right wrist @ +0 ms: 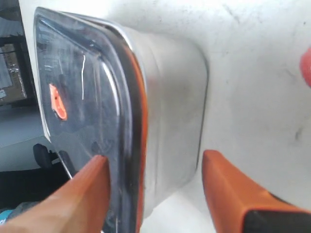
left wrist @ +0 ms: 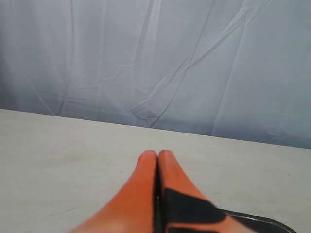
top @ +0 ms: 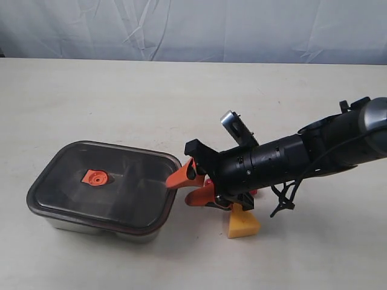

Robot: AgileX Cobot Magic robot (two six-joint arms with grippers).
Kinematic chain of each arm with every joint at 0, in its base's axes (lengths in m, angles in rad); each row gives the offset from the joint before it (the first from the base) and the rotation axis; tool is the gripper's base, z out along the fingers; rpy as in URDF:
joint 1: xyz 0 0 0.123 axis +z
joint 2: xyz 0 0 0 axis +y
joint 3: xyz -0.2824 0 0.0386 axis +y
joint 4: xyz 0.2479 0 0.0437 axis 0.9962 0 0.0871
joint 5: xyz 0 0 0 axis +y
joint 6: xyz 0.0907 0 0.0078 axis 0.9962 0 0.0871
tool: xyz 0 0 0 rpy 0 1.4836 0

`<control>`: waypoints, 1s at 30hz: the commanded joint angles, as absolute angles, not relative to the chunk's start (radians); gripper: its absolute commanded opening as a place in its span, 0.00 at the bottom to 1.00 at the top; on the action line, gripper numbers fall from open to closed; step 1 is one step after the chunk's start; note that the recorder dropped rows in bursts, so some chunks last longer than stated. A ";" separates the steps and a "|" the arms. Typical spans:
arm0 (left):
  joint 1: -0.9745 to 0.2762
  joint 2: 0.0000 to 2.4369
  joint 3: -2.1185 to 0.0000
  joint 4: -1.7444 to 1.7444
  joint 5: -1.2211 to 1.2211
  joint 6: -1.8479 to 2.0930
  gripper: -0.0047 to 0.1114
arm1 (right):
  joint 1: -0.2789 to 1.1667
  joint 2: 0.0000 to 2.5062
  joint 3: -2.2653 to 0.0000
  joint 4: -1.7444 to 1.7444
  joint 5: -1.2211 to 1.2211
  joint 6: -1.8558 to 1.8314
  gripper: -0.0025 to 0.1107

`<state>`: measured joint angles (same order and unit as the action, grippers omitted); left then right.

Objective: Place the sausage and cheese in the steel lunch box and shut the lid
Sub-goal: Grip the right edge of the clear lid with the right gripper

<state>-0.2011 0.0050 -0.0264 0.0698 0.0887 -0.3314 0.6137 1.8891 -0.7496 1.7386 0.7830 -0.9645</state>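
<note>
right pincer (top: pixel 178 190) spread wide astride smoky translucent lid (top: pixel 121 190) rim | left pincer (left wrist: pixel 158 155) closed, empty

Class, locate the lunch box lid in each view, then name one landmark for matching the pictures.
Exterior view: the lid sits on the steel lunch box, lower left of the picture.
Left wrist view: not identifiable; only a dark sliver shows beside the shut fingers.
Right wrist view: the lid is seen slanted, over the box's steel wall, one finger at its edge.
Shared landmark: the lid's orange valve, exterior and right wrist.
</note>
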 commanded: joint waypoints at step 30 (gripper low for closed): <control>-0.200 0.000 -0.024 0.073 0.082 -0.331 0.04 | 0.618 1.894 -0.756 1.744 0.857 -0.968 0.51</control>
